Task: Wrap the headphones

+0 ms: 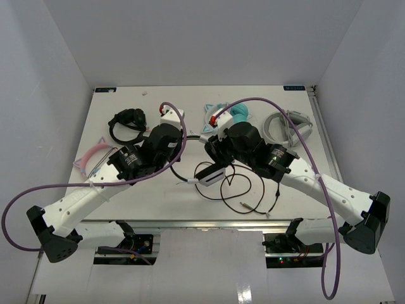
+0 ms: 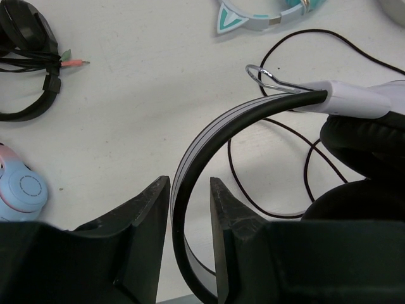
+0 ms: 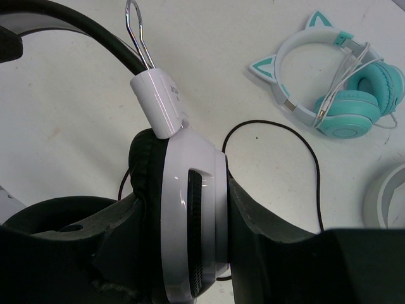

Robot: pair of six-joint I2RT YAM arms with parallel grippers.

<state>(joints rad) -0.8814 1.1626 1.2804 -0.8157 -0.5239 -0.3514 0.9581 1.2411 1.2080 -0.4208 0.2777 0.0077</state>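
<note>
Left claw [image 2: 190,190]: open around the headband [image 2: 253,111], with a gap between the strip and one finger.
Right claw [image 3: 190,215]: clamped on one ear cup [image 3: 183,183], one finger against the black cushion, the other against the white shell.
Headphones [image 1: 210,174]: spanning from one claw to the other, between the two wrists; whether any part rests on the surface [image 2: 126,114] cannot be told from these views.
Headband: a thin, springy arc rising out of the left claw; likely to flex and twist if pulled from one end only.
Slider wire [image 3: 136,31]: a bare metal loop just above the right claw, where band meets cup; probably the weakest joint, so poor for taking hold.
Ear cup: the glossy shell looks slippery and the cushion soft and yielding; gripping across both, as here, seems the firmest hold.
Cable [image 3: 318,190]: thin, black and limp, trailing beyond the right claw in loose loops on the surface. It should weigh almost nothing, keep no shape and slip from a light pinch, so it is best taken near the cup and wound under slight tension.
Overall handling: light, part stiff and part soft; moderate squeeze should suffice.
Teal cat-ear headset [image 3: 342,95]: well beyond the right claw, apart from the cable.
Small black headset [image 2: 25,38]: far off the left claw's outer side.
</note>
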